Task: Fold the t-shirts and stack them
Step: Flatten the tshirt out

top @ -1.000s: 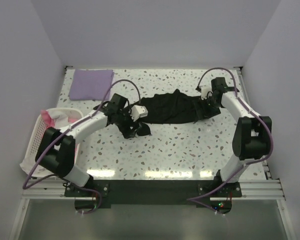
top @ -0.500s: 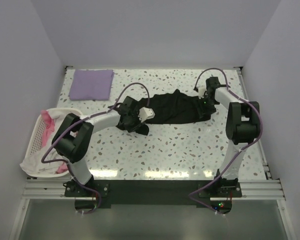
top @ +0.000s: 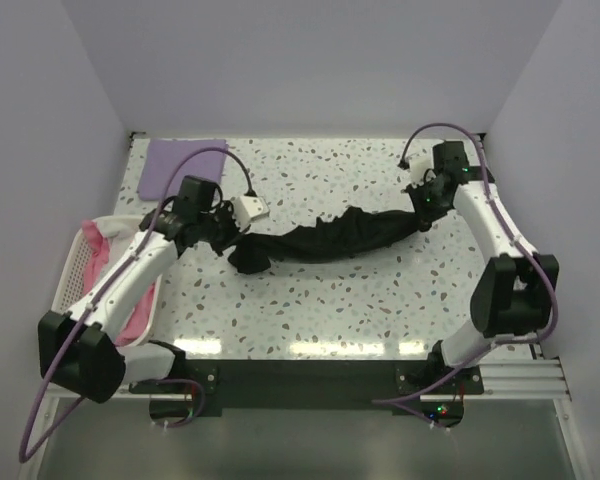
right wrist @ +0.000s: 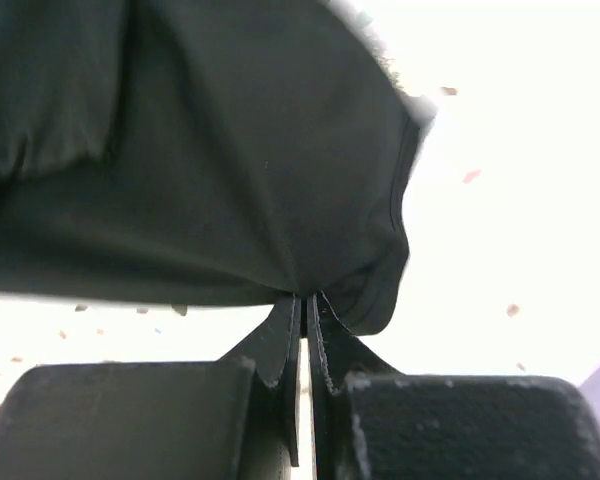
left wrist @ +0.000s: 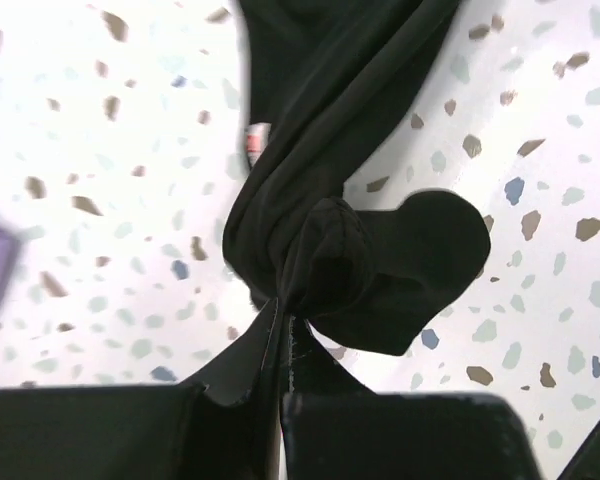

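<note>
- The white laundry basket (top: 70, 280) sits at the left edge of the table (top: 380, 290) with pink and white cloth in it. The left arm passes over it.
- The lavender t-shirt (top: 170, 168) lies flat as a folded square in the far left corner, well apart from the black one. It looks like the base of the stack.
- The left gripper (top: 232, 238) is clamped on the left end of the black t-shirt (top: 330, 235). In the left wrist view its jaws (left wrist: 280, 335) are pressed together on a bunched knot of cloth, with a loose flap hanging to one side.
- The black t-shirt hangs between the two arms as a sagging, twisted rope across the middle of the table. Its belly seems to touch or just skim the surface.
- The right gripper (top: 425, 203) is pinched on the right end of the shirt, on the far right side of the table. In the right wrist view its jaws (right wrist: 302, 300) meet on a fold near a stitched hem, and the cloth (right wrist: 200, 170) drapes away from them.
- Step in hand, as I judge it: both ends are gripped and the shirt is being lifted and stretched to open it out before folding.
- Next move: the bunched grips will likely leave it twisted, so it probably needs to be laid down and spread flat, or re-gripped at proper corners.
</note>
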Motion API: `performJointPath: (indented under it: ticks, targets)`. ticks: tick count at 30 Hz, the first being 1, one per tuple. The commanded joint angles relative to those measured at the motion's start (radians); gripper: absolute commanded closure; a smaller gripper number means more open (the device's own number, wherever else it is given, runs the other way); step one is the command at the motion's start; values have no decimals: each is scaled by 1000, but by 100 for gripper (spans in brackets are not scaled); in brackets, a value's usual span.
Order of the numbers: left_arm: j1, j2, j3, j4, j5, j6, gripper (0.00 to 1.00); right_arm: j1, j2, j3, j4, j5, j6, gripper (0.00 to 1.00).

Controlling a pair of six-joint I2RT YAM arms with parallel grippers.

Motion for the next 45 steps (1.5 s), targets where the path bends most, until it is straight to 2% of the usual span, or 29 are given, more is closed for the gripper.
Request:
performJointPath:
  ticks: [1, 4, 7, 9, 12, 14, 16, 17, 20, 21, 23, 25, 28, 32, 38, 45]
  targets:
    - [70, -85, 100, -163, 144, 71, 100, -23, -161, 76, -86, 25, -65, 100]
    - [101, -94, 134, -171, 167, 37, 100, -36, -144, 145, -92, 78, -88, 100]
    - [104, -35, 143, -130, 159, -24, 100, -34, 15, 220, -66, 100, -79, 100]
    - [110, 37, 146, -95, 144, -89, 100, -33, 187, 321, -107, 85, -65, 100]
    - [127, 156, 174, -58, 103, -133, 100, -33, 334, 393, -134, 51, -14, 100]
    - [148, 214, 193, -35, 86, -156, 100, -33, 368, 407, -104, 55, 6, 98]
    - [167, 248, 207, -9, 73, -162, 100, -31, 393, 418, -112, 60, 9, 89]
    - [182, 287, 224, -7, 67, -167, 100, -31, 390, 420, -115, 66, 10, 73]
    - [198, 361, 250, -10, 49, -175, 100, -33, 323, 380, -120, 62, -25, 50]
    - [198, 375, 252, -1, 44, -179, 100, -33, 287, 334, -118, 51, -52, 49]
    - [199, 404, 247, 13, 50, -193, 100, -34, 185, 280, -120, 33, -94, 48]
    - [199, 426, 243, 30, 58, -208, 100, -31, 84, 204, -153, -52, -129, 49]
    - [199, 478, 247, 39, 73, -234, 100, -14, 4, 112, -198, -116, -177, 53]
    - [198, 522, 252, 43, 89, -247, 100, 88, -102, -3, -213, -119, -207, 61]
    - [199, 539, 258, 23, 90, -235, 100, 278, -127, -185, -118, -18, -191, 62]
    - [199, 538, 255, 11, 87, -231, 99, 389, -69, -266, -16, 83, -171, 62]
